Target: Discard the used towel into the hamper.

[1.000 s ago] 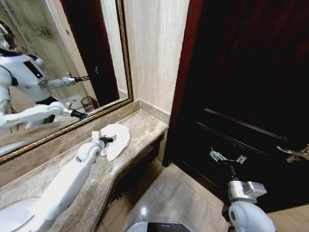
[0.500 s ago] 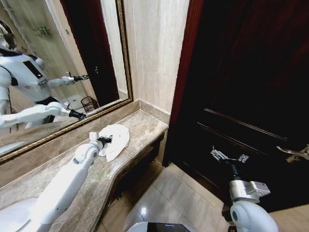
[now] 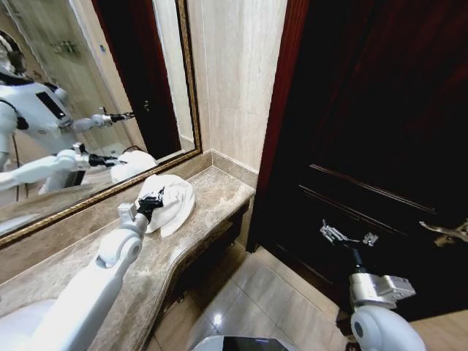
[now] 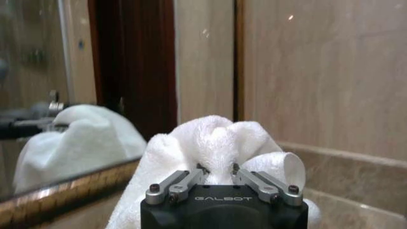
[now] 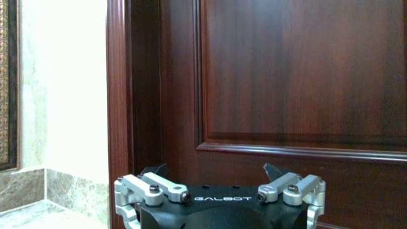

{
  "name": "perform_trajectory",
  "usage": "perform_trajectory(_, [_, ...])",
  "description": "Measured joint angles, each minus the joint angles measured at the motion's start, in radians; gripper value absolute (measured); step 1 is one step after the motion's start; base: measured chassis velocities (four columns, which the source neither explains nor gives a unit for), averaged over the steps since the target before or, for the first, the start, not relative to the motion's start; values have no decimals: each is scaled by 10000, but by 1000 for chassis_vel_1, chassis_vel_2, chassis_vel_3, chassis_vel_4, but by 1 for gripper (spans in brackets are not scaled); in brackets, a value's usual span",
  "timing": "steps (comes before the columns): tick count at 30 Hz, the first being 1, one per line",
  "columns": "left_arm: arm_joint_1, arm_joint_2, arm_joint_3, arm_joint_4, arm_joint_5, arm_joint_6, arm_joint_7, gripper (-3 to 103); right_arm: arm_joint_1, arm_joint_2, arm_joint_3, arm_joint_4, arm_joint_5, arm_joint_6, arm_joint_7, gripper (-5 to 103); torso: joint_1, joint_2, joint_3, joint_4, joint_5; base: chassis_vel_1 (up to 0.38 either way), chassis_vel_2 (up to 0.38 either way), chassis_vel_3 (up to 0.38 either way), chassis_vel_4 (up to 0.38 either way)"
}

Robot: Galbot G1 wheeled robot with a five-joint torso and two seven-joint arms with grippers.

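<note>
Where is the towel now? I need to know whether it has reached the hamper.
The towel is bunched in the left gripper over the marble counter below the mirror, on the head view's left.

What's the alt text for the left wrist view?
The left hand is shut on a bunched white towel, raised in front of a beige tiled wall. A gold-framed mirror beside it reflects the towel.
</note>
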Motion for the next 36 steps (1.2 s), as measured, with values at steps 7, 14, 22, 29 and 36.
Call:
perform_trajectory(7, [1275, -598, -1303, -1391, 994, -364, 760, 11, -122, -5, 99, 184, 186, 44, -113, 100, 0, 0, 0, 5, 0, 0, 0, 0, 0])
perform_trajectory(14, [3097, -1756, -2016, -2353, 2066, -1059, 1614, 11, -215, -137, 103, 262, 395, -86, -252, 100, -1, 0, -1, 8, 1, 0, 0, 0, 0])
perform_trajectory(22, [3840, -2317, -1865, -2962, 2489, -1221, 1544, 11, -159, -295, 130, 337, 617, -156, -392, 100, 2, 0, 0, 4, 1, 0, 0, 0, 0])
perform_trajectory(29, [3998, -2487, -1734, -3193, 2684, -1222, 1533, 11, -188, -433, 300, 386, 852, -151, -395, 100, 2, 0, 0, 4, 1, 45, -46, -42, 41])
perform_trajectory(36, [4030, -2480, -1535, -3305, 2817, -1241, 1394, 11, -356, -397, 326, 393, 885, 1, -434, 100, 1, 0, 0, 5, -1, 86, -87, -76, 79])
